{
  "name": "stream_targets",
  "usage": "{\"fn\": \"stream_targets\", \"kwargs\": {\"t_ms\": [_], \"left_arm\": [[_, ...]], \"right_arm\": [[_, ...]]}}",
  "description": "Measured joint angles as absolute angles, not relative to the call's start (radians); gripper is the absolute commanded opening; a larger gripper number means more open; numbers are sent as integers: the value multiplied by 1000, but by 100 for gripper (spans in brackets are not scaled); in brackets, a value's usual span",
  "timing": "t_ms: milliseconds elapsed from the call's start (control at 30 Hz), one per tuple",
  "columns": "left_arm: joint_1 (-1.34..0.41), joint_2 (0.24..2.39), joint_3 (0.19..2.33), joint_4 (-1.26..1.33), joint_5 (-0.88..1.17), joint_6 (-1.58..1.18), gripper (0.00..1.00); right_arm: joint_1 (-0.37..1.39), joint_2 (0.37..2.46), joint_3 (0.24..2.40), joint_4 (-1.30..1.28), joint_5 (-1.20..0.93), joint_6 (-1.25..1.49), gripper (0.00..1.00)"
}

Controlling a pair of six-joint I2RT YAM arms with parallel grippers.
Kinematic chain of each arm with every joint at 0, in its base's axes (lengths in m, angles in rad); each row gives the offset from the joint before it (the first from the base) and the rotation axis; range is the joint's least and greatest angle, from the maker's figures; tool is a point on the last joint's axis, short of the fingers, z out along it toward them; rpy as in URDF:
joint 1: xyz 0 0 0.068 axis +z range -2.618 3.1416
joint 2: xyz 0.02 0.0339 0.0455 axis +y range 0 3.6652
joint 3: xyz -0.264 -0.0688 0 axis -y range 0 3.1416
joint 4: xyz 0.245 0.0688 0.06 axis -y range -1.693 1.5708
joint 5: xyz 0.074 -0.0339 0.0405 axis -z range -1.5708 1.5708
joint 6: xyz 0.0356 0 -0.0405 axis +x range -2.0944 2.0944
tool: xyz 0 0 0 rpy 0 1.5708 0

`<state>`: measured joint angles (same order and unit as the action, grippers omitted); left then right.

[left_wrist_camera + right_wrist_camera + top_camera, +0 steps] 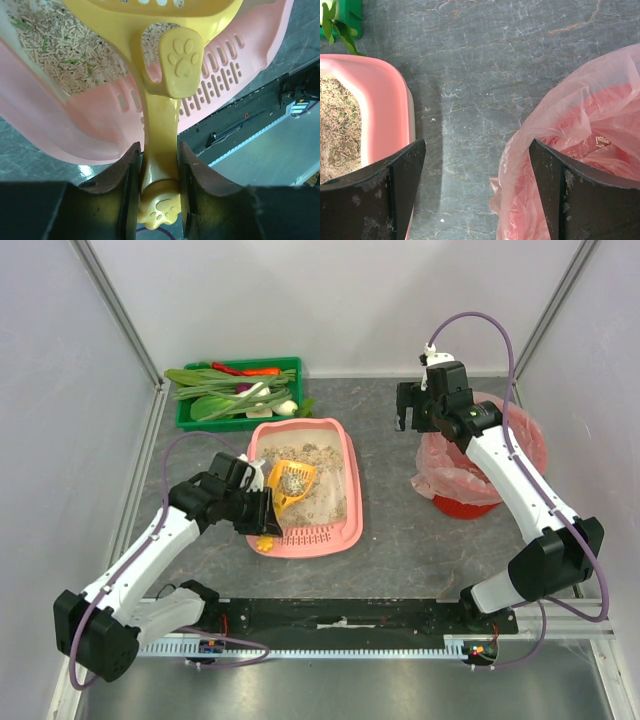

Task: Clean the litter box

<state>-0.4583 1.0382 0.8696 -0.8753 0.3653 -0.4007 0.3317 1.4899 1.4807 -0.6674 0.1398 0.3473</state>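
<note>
Yellow scoop (161, 125) pinched by left end effector (159, 152); litter box (85, 125) beneath.

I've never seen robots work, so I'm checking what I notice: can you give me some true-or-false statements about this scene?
The left gripper is shut on the yellow scoop. True.
The scoop is empty. False: it carries litter over the litter box.
The right gripper is gripping something. False: it is open and empty, next to the pink bag.
The green crate holds vegetables. True.
</note>
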Motion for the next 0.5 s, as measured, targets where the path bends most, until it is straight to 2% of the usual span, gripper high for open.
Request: {"fn": "stream_targets", "kwargs": {"t_ms": [500], "left_arm": [[-509, 1069, 899, -904, 352, -376, 2]], "right_arm": [[335, 1487, 1481, -669, 169, 346, 94]]}}
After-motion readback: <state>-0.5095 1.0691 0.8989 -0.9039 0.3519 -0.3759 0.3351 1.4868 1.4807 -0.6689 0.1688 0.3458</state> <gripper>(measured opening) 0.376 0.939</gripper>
